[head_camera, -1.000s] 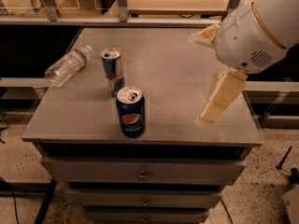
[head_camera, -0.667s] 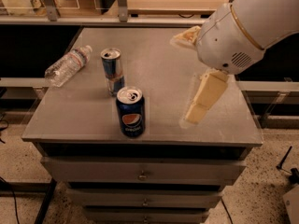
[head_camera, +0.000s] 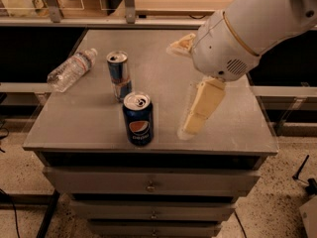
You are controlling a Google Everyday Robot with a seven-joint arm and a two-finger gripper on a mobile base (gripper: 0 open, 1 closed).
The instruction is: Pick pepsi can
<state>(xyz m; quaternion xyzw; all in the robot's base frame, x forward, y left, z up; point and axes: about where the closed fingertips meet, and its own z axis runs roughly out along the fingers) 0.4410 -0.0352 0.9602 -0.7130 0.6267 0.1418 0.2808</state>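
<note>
The pepsi can [head_camera: 138, 119] is dark navy with a red-white-blue globe logo and an opened silver top. It stands upright near the front edge of the grey cabinet top [head_camera: 89, 128]. My gripper [head_camera: 178, 90] hangs over the cabinet top to the right of the can, apart from it. It is open and empty, with one cream finger [head_camera: 200, 107] pointing down toward the front and the other finger [head_camera: 181, 43] farther back. The white arm comes in from the upper right.
A slimmer blue-and-silver can [head_camera: 119, 76] stands just behind the pepsi can. A clear plastic water bottle [head_camera: 72, 69] lies on its side at the back left. Drawers [head_camera: 148, 185] are below the top. A rail and a shelf run behind the cabinet.
My gripper and arm have moved left across the cabinet top, closer to the pepsi can. The cans and the bottle have not moved.
</note>
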